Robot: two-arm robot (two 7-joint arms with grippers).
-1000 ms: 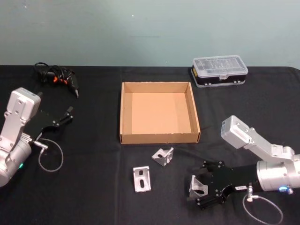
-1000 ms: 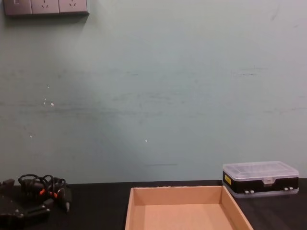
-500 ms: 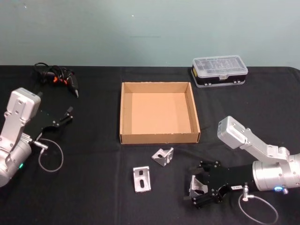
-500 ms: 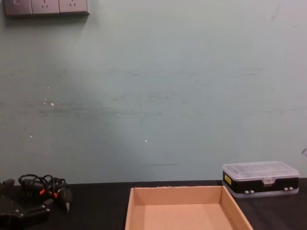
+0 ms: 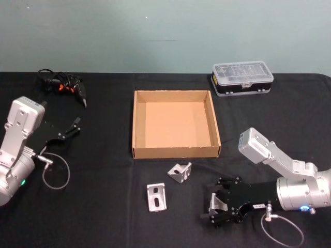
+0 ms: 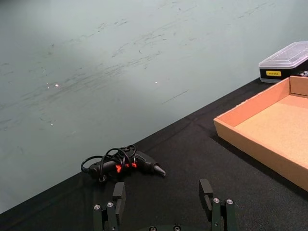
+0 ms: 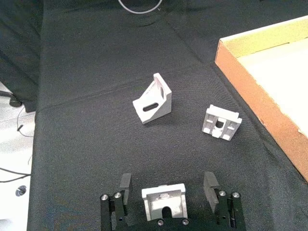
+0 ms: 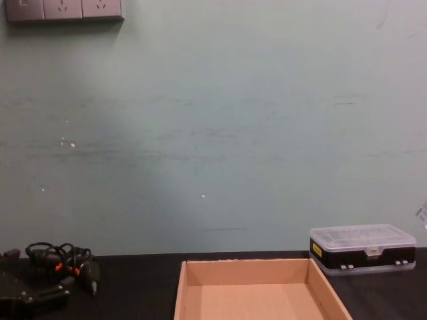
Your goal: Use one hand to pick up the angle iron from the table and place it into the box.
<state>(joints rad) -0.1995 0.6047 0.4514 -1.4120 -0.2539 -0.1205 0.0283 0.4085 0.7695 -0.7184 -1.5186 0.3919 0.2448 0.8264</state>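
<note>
Three grey angle irons lie on the black table (image 5: 103, 170) in front of the tan box (image 5: 138, 124). One angle iron (image 5: 220, 205) (image 7: 164, 202) sits between the fingers of my right gripper (image 5: 212, 204) (image 7: 167, 180), which is open, with gaps on both sides. A second angle iron (image 5: 179, 172) (image 7: 221, 122) lies just before the box's front wall. The third angle iron (image 5: 156, 197) (image 7: 153, 100) stands farther toward me. My left gripper (image 5: 70, 129) (image 6: 162, 192) is parked open at the far left.
A black case with a clear lid (image 5: 242, 78) (image 8: 362, 248) stands behind the box at the right. A black tool with tangled cable (image 5: 64, 85) (image 6: 122, 163) lies at the back left. Loose cable loops hang near both wrists.
My right gripper has slid a little to the left and toward the near edge, so its open fingers reach farther around the angle iron. The left arm is still.
</note>
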